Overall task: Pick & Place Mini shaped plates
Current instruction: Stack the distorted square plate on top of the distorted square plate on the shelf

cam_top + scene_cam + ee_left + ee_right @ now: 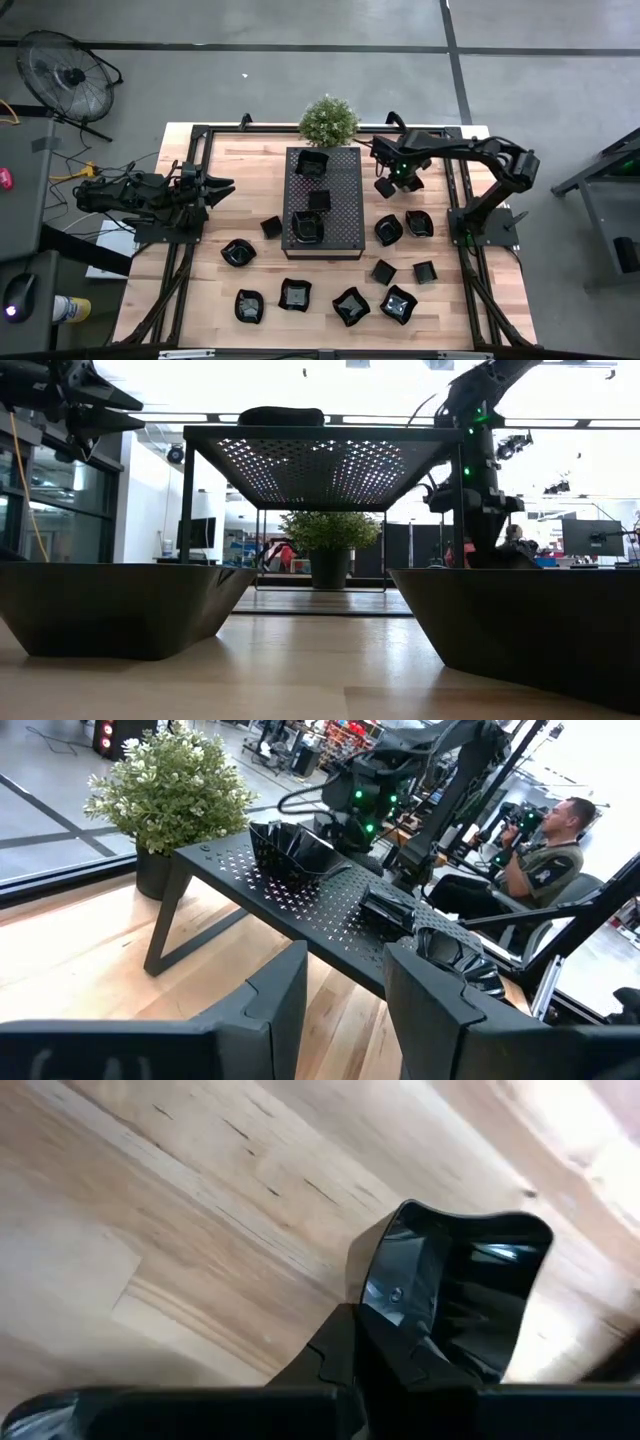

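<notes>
Several mini shaped plates, small glossy black dishes, lie on the wooden table, such as one round dish (388, 229) and one wavy dish (350, 305). Three more (312, 162) sit on the black perforated tray (340, 210). My right gripper (385, 187) points down just right of the tray's far end and is shut on one small square-sided dish (450, 1290). My left gripper (215, 187) waits level at the table's left side, open and holding nothing (345, 1010). My right gripper pinches one side wall of the dish at its rim (375, 1295) between its two fingers, coming from above and pointing down. The dish hangs tilted beside and below the fingers, its hollow in view, and looks lifted just clear of the wood.
A potted plant (328, 120) stands at the table's far edge behind the tray. The tray stands raised on legs (188, 500), with open room beneath it. Four dishes (120, 610) sit close to the near edge. A person (545, 850) sits beyond the table's right side.
</notes>
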Available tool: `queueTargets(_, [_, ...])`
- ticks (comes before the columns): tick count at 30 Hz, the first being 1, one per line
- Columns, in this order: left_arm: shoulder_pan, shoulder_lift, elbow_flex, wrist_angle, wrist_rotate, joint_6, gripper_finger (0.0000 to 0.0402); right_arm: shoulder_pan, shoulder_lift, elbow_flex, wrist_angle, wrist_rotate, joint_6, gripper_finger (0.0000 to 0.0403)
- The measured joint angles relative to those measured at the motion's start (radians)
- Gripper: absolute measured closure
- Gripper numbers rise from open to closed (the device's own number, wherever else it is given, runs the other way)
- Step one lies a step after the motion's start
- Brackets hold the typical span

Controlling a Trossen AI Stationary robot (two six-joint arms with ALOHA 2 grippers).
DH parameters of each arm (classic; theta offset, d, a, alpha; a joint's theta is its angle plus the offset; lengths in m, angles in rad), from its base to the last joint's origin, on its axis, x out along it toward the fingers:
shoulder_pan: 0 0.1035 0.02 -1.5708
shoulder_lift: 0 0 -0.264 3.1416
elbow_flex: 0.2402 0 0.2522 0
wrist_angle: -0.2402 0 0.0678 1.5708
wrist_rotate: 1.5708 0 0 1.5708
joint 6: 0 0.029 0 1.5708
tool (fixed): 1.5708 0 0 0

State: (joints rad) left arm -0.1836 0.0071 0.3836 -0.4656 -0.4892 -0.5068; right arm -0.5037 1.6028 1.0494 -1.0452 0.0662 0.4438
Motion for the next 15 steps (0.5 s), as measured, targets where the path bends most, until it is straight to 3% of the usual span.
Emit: queueTargets(15, [0.000,0.000,0.000,0.000,-0.001,0.000,0.0270,0.003,0.000,0.307,-0.258,0.055,-0.067,0.0403])
